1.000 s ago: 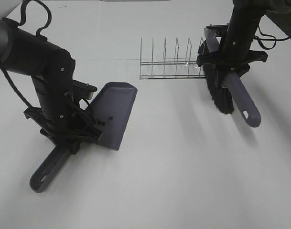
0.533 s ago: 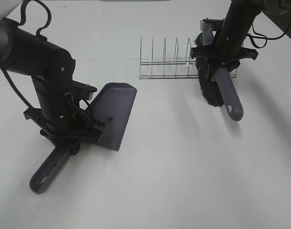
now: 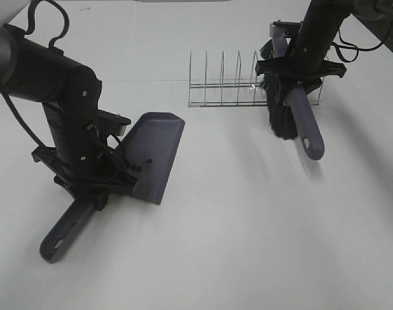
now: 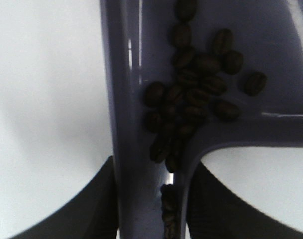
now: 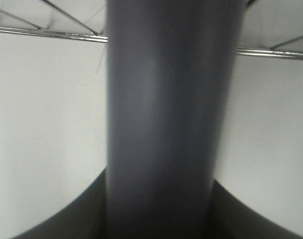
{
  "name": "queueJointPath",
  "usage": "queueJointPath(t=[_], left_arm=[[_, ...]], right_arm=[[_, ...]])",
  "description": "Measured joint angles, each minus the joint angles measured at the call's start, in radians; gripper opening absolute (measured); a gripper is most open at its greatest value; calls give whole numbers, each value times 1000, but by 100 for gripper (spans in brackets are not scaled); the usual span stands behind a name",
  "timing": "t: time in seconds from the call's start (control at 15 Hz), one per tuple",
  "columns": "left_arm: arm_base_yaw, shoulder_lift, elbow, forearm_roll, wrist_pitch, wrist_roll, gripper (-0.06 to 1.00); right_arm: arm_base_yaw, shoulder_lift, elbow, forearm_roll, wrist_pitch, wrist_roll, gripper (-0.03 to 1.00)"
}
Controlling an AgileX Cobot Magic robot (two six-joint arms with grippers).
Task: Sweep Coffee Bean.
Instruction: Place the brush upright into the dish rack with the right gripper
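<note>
Now coffee bean (image 4: 191, 104) heaped inside dustpan (image 4: 270, 74)

My coffee beans (image 4: 191, 99), small dark brown ovals, lie clustered in the purple dustpan (image 4: 270, 45), heaped toward its inner corner, with a few trailing down into the handle channel.

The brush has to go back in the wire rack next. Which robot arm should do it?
Probably the right arm. Its gripper already holds the brush, hanging right at the rack. The left gripper is busy holding the dustpan with the beans in it.
</note>
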Motion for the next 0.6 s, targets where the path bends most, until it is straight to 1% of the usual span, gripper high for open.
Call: queueJointPath(t=[0.27, 0.6], left_arm=[[0, 0, 0, -18, 3, 0, 31], [0, 0, 0, -38, 5, 0, 31]], right_arm=[[0, 0, -1, -17, 0, 18, 26], [-2, 9, -5, 1, -1, 18, 26]])
